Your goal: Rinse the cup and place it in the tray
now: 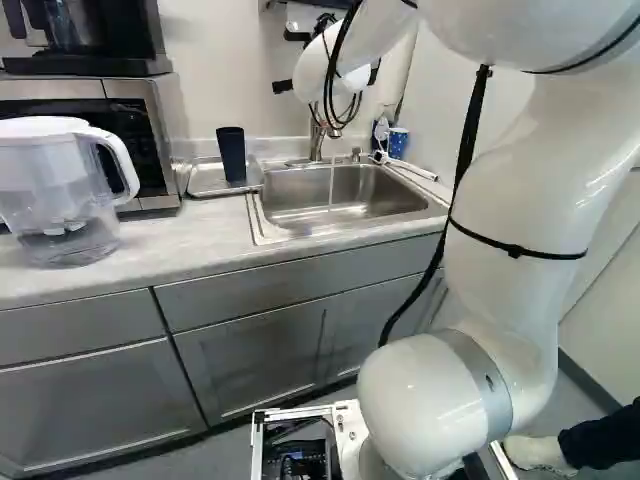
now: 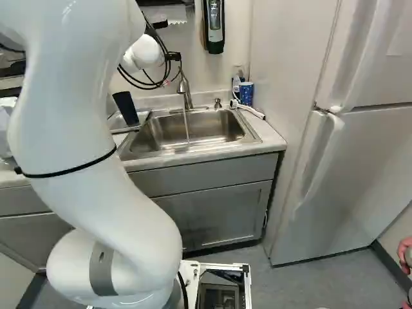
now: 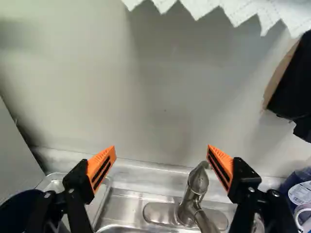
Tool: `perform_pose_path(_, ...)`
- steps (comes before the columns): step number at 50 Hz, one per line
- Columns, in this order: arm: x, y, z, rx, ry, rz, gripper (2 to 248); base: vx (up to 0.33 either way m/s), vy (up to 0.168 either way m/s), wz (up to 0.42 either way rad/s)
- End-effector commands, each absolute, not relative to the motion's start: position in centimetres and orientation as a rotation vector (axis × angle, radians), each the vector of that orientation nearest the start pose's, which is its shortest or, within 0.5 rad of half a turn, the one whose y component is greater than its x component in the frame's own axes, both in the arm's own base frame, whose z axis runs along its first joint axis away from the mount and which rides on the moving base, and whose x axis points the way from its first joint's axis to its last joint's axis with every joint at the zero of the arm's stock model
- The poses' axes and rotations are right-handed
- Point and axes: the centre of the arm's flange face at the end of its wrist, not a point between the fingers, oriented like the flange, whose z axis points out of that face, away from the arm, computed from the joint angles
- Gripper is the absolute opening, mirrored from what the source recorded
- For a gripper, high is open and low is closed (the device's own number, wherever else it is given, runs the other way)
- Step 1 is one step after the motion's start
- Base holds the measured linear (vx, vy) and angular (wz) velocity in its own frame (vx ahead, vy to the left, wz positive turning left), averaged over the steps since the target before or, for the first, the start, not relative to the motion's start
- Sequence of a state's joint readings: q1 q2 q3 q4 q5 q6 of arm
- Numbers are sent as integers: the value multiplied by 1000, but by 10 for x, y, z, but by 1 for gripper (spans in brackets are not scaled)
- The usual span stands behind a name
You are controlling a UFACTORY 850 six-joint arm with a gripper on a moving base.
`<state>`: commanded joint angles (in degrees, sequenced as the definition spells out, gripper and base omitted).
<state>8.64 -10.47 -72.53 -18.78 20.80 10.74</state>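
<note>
Beside and below the empty, wide-spread fingers [image 3: 101, 167], the dark tumbler [image 1: 231, 153] in the tray [image 1: 207, 181] looks light and stiff, probably slippery when wet, and best pinched around mid-wall.

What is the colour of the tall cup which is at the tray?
The cup is very dark blue, almost black. The left base view shows it best.

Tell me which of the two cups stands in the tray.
The plain dark cup, upright in the tray between the microwave and the sink. The patterned blue cup is at the sink's opposite side, outside the tray.
</note>
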Motion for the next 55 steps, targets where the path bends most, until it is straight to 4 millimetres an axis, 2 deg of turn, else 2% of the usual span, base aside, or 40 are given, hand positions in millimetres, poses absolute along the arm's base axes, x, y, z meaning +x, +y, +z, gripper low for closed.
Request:
perform_pose_path(18, 628, 108, 664, -2269, -424, -1974, 247, 0, 0, 0)
perform_pose_path(55, 623, 108, 656, -2374, -388, -1876, 247, 0, 0, 0)
